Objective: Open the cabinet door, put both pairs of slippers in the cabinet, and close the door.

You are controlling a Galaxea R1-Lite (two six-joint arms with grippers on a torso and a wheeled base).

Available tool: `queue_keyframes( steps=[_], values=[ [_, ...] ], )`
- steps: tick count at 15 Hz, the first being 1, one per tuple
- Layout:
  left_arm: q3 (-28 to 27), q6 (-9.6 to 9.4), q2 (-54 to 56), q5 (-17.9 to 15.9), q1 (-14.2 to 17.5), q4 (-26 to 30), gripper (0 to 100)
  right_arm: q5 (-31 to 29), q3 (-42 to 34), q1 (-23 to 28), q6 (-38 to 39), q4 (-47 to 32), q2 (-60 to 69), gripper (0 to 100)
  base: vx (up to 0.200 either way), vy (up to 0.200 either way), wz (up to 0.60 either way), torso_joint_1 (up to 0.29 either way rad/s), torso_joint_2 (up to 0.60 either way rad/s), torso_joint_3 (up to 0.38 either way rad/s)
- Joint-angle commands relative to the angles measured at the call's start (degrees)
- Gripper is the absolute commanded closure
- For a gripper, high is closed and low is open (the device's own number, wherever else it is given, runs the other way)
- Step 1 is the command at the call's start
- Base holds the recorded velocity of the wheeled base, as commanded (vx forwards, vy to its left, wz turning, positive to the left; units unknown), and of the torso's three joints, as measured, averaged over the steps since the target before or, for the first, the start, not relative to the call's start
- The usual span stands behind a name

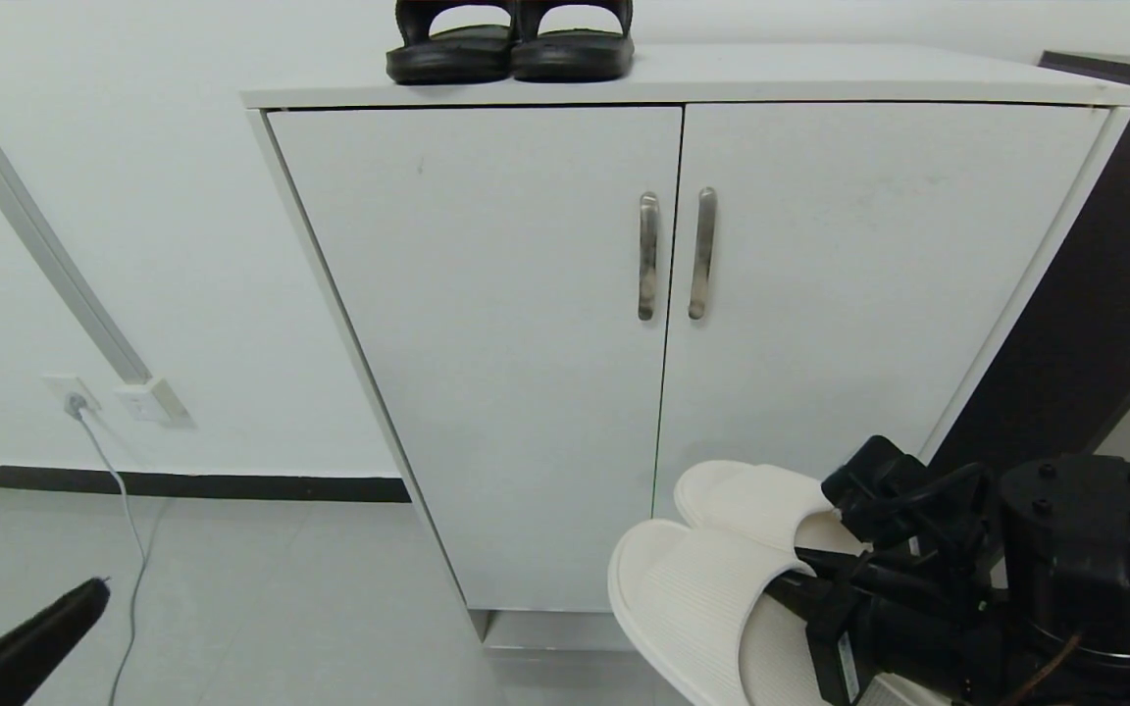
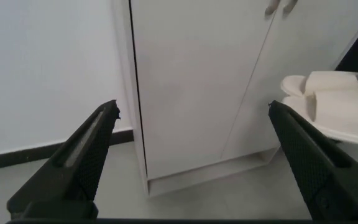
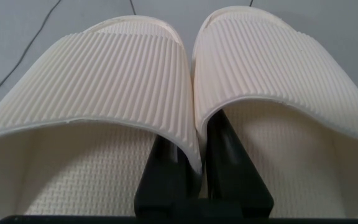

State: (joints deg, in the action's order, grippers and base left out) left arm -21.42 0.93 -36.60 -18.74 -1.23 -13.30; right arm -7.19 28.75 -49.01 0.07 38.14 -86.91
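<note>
The white cabinet stands with both doors shut, its two metal handles side by side at the middle. A black pair of slippers rests on its top. My right gripper is low in front of the right door, shut on the white pair of slippers. In the right wrist view one finger sits inside each white slipper, pinching the inner strap edges together at the right gripper. My left gripper hangs open at the lower left, away from the cabinet. The left gripper holds nothing.
A wall socket with a grey cable hanging to the floor is left of the cabinet. A slanted cable duct runs up the wall. Dark furniture stands against the cabinet's right side. Grey floor lies in front.
</note>
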Motion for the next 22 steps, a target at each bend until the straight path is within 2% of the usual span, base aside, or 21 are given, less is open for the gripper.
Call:
queue_keyframes(
  steps=[1,4,7,9,10,11,12,14,17,19,20,22],
  values=[
    [-3.8,0.04,-8.6,-0.2,-3.2,-1.8,0,0.0,0.1,0.0,0.0,0.0,-0.5,100,0.0,0.0,0.0,0.0,0.0,0.0],
    [-7.7,0.13,-14.0,-0.1,-10.5,-1.9,0,0.0,0.2,-0.2,0.0,0.0,-1.1,100,0.0,0.0,0.0,0.0,0.0,0.0],
    [-8.8,0.57,-20.6,0.0,-16.8,-4.2,0,0.0,0.3,-0.2,0.2,0.0,-1.2,100,0.0,0.0,0.0,0.0,0.0,0.0],
    [-10.4,1.36,-24.0,2.7,-22.7,-7.0,0,0.0,0.3,-0.2,0.2,0.0,-1.2,100,0.0,0.0,0.0,0.0,0.0,0.0],
    [-12.5,2.33,-26.7,5.9,-27.4,-8.5,0,0.0,0.3,-0.2,0.2,0.0,-1.2,100,0.0,0.0,0.0,0.0,0.0,0.0],
    [-15.1,3.91,-29.1,7.7,-31.4,-8.8,0,-0.1,0.4,-0.2,0.2,0.0,-1.2,100,0.0,0.0,0.0,0.0,0.0,0.0],
    [-17.2,4.17,-31.2,7.7,-33.3,-8.9,0,-0.1,0.3,-0.2,0.2,0.0,-1.1,100,0.0,0.0,0.0,0.0,0.0,0.0],
    [-22.2,4.17,-36.2,7.5,-36.4,-9.0,0,-0.1,0.3,-0.2,0.3,0.0,-1.1,100,0.0,0.0,0.0,0.0,0.0,0.0],
    [-28.9,4.43,-43.5,5.0,-38.4,-10.2,0,-0.1,0.3,-0.2,0.4,0.0,-1.1,100,0.0,0.0,0.0,0.0,0.0,0.0],
    [-34.0,5.93,-48.1,0.5,-39.4,-10.3,0,-0.1,0.3,-0.2,0.5,0.0,-1.1,100,0.0,0.0,0.0,0.0,0.0,0.0],
    [-35.7,6.46,-50.4,-3.1,-39.3,-10.3,0,-0.1,0.2,-0.2,0.5,0.0,-1.2,100,0.0,0.0,0.0,0.0,0.0,0.0],
    [-40.3,6.98,-55.3,-7.3,-39.0,-10.2,0,-0.1,0.2,-0.2,0.5,0.0,-1.2,100,0.0,0.0,0.0,0.0,0.0,0.0]
  ],
)
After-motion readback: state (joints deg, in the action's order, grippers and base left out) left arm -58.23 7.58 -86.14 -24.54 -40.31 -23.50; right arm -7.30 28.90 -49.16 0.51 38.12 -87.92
